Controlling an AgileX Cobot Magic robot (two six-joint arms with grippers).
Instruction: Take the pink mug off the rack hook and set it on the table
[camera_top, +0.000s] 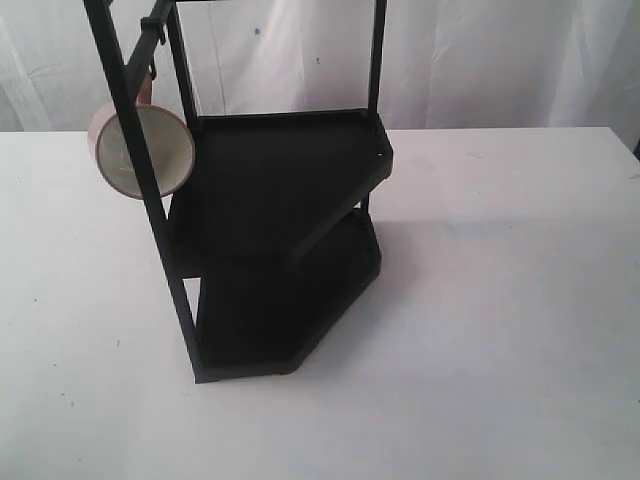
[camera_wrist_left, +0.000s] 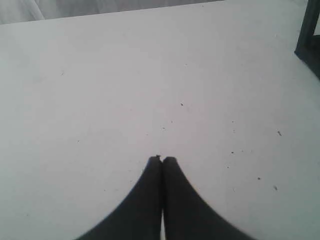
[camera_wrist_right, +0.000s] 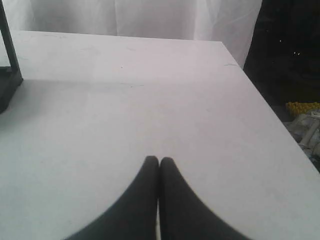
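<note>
The pink mug (camera_top: 140, 148) hangs by its handle from the rack hook (camera_top: 152, 30) at the upper left of the tall black rack (camera_top: 275, 240), its cream inside turned toward the camera. A black upright post crosses in front of it. The rack stands on the white table (camera_top: 500, 300). Neither arm shows in the exterior view. My left gripper (camera_wrist_left: 162, 159) is shut and empty over the bare table (camera_wrist_left: 125, 90). My right gripper (camera_wrist_right: 159, 159) is likewise shut on nothing above the table (camera_wrist_right: 150, 90). The mug appears in neither wrist view.
A corner of the rack's base (camera_wrist_left: 310, 42) shows in the left wrist view, another rack foot (camera_wrist_right: 9, 75) in the right wrist view. The table's edge (camera_wrist_right: 265, 105) runs close by the right gripper, with dark floor and clutter beyond. White curtain behind.
</note>
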